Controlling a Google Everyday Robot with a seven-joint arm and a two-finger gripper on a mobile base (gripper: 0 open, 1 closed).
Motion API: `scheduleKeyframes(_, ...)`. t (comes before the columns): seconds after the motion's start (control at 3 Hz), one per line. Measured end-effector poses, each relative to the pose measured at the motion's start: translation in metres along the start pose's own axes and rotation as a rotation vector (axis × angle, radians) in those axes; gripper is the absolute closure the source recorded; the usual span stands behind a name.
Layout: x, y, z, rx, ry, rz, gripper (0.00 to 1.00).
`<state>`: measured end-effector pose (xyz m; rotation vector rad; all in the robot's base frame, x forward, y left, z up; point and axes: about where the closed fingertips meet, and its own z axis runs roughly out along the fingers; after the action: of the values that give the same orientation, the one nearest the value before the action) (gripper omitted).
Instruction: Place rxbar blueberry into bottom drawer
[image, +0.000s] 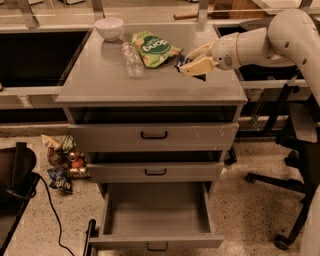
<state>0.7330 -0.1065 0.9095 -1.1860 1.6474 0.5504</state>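
Observation:
My gripper (192, 61) hangs just above the right part of the grey cabinet top (100, 82), reaching in from the right. It is shut on the rxbar blueberry (182, 61), a dark navy bar whose end sticks out left of the fingers; the other end shows below them. The bar is lifted a little off the top. The bottom drawer (155, 241) stands pulled open below, deep and empty, with a small dark handle on its front.
A green snack bag (152, 48), a clear plastic bottle (131, 59) lying on its side and a white bowl (109, 27) sit on the cabinet top. Two upper drawers are slightly open. Snack packets (62, 160) lie on the floor left. An office chair (295, 150) stands right.

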Motion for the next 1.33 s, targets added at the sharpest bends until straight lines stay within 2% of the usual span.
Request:
scheduleKeyframes(0.33,-0.004,0.029,0.005,-0.033,-0.003,-0.019,1.0)
scheduleKeyframes(0.67,-0.029,0.071,-0.01,0.007,-0.037,-0.046,1.0)
scheduleKeyframes(1.0,-0.011,0.105,-0.008,0.05,-0.025,0.008,1.0)
scheduleKeyframes(1.33,0.017,0.129,0.011,0.006,0.013,0.035,1.0)
